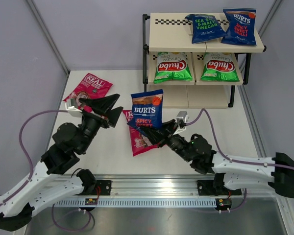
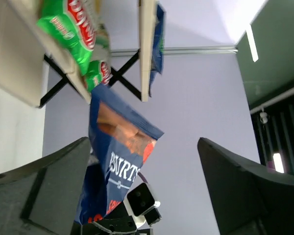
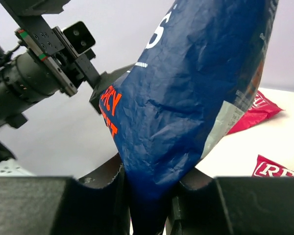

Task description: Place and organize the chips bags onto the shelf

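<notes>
The right jaws pinch the Burts bag (image 1: pixel 147 108) by its bottom, upright, in front of the shelf (image 1: pixel 170 38). The left jaws stand spread beside it.

Twin arms, white shells with black joints

The left arm (image 1: pixel 44 183) and right arm (image 1: pixel 245 169) both have chunky white plastic links, black motor housings at the joints, and a thin purple cable (image 1: pixel 21 134) looping off each. The fingers (image 2: pixel 44 191) are matte black wedges, wide and flat. The right wrist has a little white camera box (image 1: pixel 181 117), and the left has a black screwed bracket (image 3: pixel 44 36) with red-green end marks.
</notes>
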`<action>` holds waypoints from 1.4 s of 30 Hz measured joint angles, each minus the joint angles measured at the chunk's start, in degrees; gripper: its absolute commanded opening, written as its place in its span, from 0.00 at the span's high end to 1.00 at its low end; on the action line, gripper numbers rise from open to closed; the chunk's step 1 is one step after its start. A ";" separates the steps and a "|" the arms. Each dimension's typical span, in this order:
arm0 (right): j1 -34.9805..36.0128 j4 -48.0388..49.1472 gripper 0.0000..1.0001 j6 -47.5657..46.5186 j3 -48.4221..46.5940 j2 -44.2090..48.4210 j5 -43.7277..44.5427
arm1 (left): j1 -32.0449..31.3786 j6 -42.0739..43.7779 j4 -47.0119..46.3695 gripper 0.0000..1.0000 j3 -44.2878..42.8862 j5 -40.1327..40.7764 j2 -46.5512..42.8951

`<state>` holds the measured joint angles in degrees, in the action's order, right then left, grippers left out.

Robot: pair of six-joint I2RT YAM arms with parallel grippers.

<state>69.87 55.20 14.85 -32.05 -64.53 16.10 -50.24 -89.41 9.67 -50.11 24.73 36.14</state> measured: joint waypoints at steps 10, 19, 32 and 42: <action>-0.07 -39.26 0.93 -0.35 -9.20 25.68 -17.09 | 0.15 38.80 -1.11 0.01 -13.84 -19.32 3.80; -0.02 -61.88 0.92 -0.50 -20.09 31.28 -30.88 | -1.90 48.70 -12.48 0.01 -9.16 -49.40 13.11; -0.04 -71.19 0.91 -0.70 -23.17 26.25 -35.69 | -2.47 46.56 -24.20 0.06 -6.82 -64.87 11.43; -0.04 -75.60 0.89 -2.67 -26.56 23.56 -38.29 | -2.62 53.07 -8.46 0.47 -9.46 -64.87 11.61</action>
<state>69.82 -20.40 12.19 -58.61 -40.97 -22.20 -52.86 -36.34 1.21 -59.57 -40.14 47.75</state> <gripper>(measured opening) 0.302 0.650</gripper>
